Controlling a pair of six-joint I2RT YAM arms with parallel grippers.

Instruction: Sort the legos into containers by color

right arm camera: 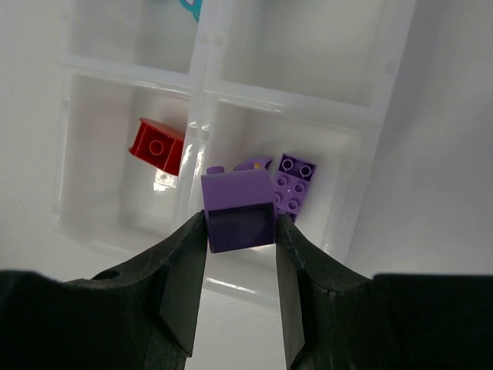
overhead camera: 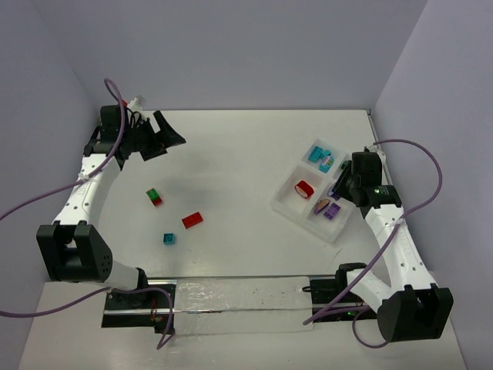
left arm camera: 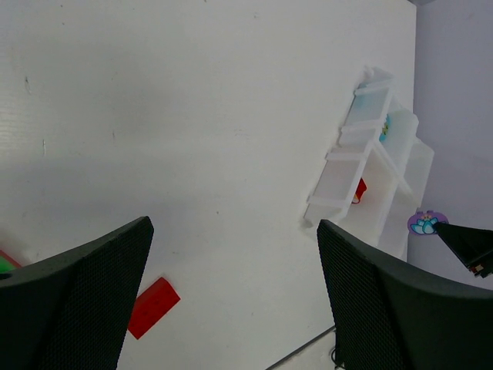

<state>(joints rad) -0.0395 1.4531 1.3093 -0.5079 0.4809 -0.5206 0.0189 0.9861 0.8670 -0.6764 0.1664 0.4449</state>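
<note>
My right gripper (right arm camera: 240, 231) is shut on a purple lego (right arm camera: 240, 210) and holds it just above the tray (right arm camera: 204, 92), over the compartment where a flat purple lego (right arm camera: 295, 183) lies. A red lego (right arm camera: 158, 146) sits in the neighbouring compartment. From above, the right gripper (overhead camera: 339, 187) hovers at the tray's (overhead camera: 283, 202) right side, and teal legos (overhead camera: 320, 156) lie in the far compartment. My left gripper (overhead camera: 166, 135) stands open and empty at the far left of the table. On the table lie a green-and-red lego (overhead camera: 154, 197), a red lego (overhead camera: 192, 220) and a teal lego (overhead camera: 168, 238).
The left wrist view looks down between my wide-apart fingers (left arm camera: 77, 301) at the red lego (left arm camera: 152, 307) and across to the tray (left arm camera: 370, 173). Purple walls close the table at the back and both sides. A dark rail (overhead camera: 231, 297) runs along the near edge between the arm bases.
</note>
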